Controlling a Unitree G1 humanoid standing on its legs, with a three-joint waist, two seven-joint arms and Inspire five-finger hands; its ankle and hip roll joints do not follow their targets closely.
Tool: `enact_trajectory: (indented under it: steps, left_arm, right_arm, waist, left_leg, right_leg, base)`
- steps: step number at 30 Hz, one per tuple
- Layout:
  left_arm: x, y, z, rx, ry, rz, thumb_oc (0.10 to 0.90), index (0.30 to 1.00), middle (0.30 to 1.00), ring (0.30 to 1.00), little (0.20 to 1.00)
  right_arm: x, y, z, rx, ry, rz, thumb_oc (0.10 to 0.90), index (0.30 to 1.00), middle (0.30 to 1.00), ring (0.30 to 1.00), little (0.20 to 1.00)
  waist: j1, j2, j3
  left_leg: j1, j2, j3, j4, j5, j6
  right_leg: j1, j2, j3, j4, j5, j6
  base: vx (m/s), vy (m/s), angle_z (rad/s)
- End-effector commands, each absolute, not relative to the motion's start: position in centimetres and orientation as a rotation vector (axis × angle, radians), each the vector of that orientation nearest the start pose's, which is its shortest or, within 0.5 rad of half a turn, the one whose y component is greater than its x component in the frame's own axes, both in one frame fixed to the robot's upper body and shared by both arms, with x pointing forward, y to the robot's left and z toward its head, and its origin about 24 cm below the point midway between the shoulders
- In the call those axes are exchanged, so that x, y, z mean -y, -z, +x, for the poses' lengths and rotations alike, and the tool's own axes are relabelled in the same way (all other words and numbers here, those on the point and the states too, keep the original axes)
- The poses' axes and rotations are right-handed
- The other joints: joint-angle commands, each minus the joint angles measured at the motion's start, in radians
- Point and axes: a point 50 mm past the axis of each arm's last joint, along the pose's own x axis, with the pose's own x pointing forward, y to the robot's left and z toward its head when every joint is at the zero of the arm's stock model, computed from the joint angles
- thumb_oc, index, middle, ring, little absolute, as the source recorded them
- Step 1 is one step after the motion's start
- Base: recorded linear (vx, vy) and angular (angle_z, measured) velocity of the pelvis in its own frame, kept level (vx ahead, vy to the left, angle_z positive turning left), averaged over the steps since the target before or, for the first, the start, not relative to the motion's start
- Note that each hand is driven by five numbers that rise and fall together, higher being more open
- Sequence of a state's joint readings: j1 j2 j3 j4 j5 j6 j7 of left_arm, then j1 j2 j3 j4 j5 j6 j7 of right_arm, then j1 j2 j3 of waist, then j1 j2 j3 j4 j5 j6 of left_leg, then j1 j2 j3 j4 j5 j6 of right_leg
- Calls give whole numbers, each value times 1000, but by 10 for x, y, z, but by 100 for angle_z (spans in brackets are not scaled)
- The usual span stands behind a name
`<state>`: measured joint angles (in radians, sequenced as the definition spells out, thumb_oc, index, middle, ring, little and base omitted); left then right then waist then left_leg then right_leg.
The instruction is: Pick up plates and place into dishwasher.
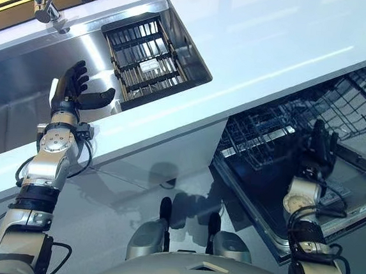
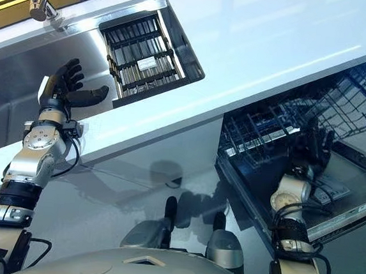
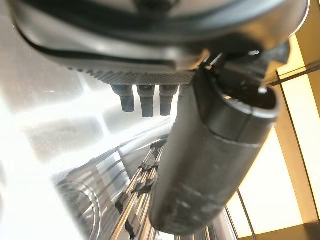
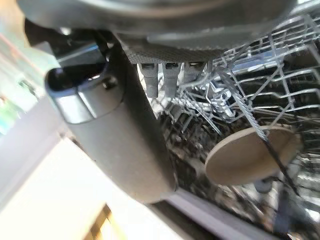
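At far left, a faucet stands over a steel sink. The left hand hovers above the sink, fingers straight and spread, thumb out, holding nothing. Just right of it, a dark slatted rack sits in the sink. A white counter runs across. Below it at right, the dishwasher's wire rack is pulled out. The right hand is over it, fingers straight, empty. 1 tan plate rests among the wires, possibly tilted; the close view is unclear.
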<state>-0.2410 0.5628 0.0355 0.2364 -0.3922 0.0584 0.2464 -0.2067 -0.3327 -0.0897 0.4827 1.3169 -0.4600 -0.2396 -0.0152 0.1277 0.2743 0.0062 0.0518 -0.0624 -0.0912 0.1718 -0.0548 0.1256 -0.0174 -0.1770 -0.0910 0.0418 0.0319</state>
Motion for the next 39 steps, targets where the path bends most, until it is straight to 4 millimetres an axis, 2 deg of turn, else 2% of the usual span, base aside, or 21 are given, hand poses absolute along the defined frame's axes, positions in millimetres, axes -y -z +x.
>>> enact_trajectory:
  steps: [1, 3, 5, 7, 10, 14, 15, 17, 19, 23, 25, 34, 39]
  left_arm:
    - [-278, -137, 309, 213, -312, 210, 800, 900, 900, 900, 900]
    - [-278, -133, 309, 203, -314, 201, 800, 900, 900, 900, 900]
    - [-277, -128, 307, 194, -318, 191, 800, 900, 900, 900, 900]
    - [-278, -122, 299, 188, -330, 179, 800, 900, 900, 900, 900]
    - [-283, -113, 285, 186, -346, 162, 800, 900, 900, 900, 900]
    - [-290, -105, 270, 178, -368, 143, 800, 900, 900, 900, 900]
    - [-290, -104, 269, 177, -368, 143, 800, 900, 900, 900, 900]
    - [-296, -104, 263, 177, -387, 137, 800, 900, 900, 900, 900]
    - [-303, -107, 259, 179, -408, 132, 800, 900, 900, 900, 900]
    - [-310, -111, 258, 183, -449, 115, 800, 900, 900, 900, 900]
    - [-311, -112, 260, 185, -457, 107, 800, 900, 900, 900, 900]
    - [-305, -117, 268, 203, -458, 98, 800, 900, 900, 900, 900]
    - [-300, -123, 275, 202, -442, 107, 800, 900, 900, 900, 900]
  right_arm:
    - [142, -257, 303, 959, -248, 655, 800, 900, 900, 900, 900]
    - [146, -263, 299, 1006, -145, 539, 800, 900, 900, 900, 900]
    - [158, -257, 301, 995, 35, 364, 800, 900, 900, 900, 900]
    - [188, -231, 303, 896, 199, 256, 800, 900, 900, 900, 900]
    - [223, -184, 298, 708, 306, 269, 800, 900, 900, 900, 900]
    - [253, -123, 279, 481, 409, 229, 800, 900, 900, 900, 900]
    - [255, -120, 277, 467, 418, 224, 800, 900, 900, 900, 900]
    - [272, -96, 263, 372, 490, 161, 800, 900, 900, 900, 900]
    - [284, -81, 251, 308, 548, 93, 800, 900, 900, 900, 900]
    - [311, -62, 229, 222, 673, 87, 800, 900, 900, 900, 900]
    - [317, -57, 223, 210, 696, 85, 800, 900, 900, 900, 900]
    - [329, -47, 209, 171, 851, 61, 800, 900, 900, 900, 900]
    - [324, -30, 213, 72, 787, 78, 800, 900, 900, 900, 900]
  waist:
    - [50, -57, -83]
    - [47, -56, -91]
    - [40, -57, -97]
    - [25, -57, -99]
    - [5, -57, -98]
    - [-23, -57, -98]
    - [-24, -57, -98]
    - [-43, -58, -95]
    - [-65, -60, -91]
    - [-106, -68, -81]
    - [-121, -72, -76]
    - [-142, -85, -81]
    - [-133, -87, -86]
  left_leg:
    - [23, -79, 54, 77, -156, 38]
    - [28, -82, 55, 75, -160, 41]
    - [36, -85, 57, 69, -163, 44]
    - [36, -90, 65, 64, -158, 51]
    - [45, -93, 79, 56, -160, 57]
    - [68, -97, 102, 41, -172, 64]
    - [71, -97, 105, 39, -172, 65]
    - [83, -99, 117, 27, -172, 68]
    - [92, -102, 130, 16, -172, 71]
    - [98, -107, 157, 9, -179, 76]
    - [101, -109, 169, 8, -182, 79]
    - [104, -118, 201, 7, -195, 88]
    - [103, -115, 201, 8, -194, 91]
  right_leg:
    - [-73, 42, 18, 147, -110, -14]
    - [-73, 40, 24, 145, -108, -12]
    - [-73, 39, 32, 142, -105, -9]
    - [-84, 38, 42, 142, -92, -5]
    - [-88, 37, 56, 137, -84, 2]
    - [-83, 33, 72, 131, -82, 16]
    - [-82, 32, 74, 131, -82, 17]
    - [-83, 31, 83, 130, -76, 25]
    - [-84, 30, 92, 124, -68, 33]
    - [-98, 29, 113, 127, -57, 50]
    - [-103, 27, 119, 130, -52, 57]
    - [-114, 22, 146, 120, -33, 80]
    - [-118, 20, 142, 135, -37, 85]
  base:
    - [62, 56, 1]
    - [41, 64, -1]
    - [-9, 87, 1]
    - [-66, 98, 2]
    - [-34, 80, 1]
    - [-2, 81, -11]
    - [23, 62, -19]
    - [-22, 63, -12]
    - [-37, 65, -12]
    - [-61, 65, -17]
    - [-54, 54, -20]
    - [-37, 21, -20]
    - [0, -13, -1]
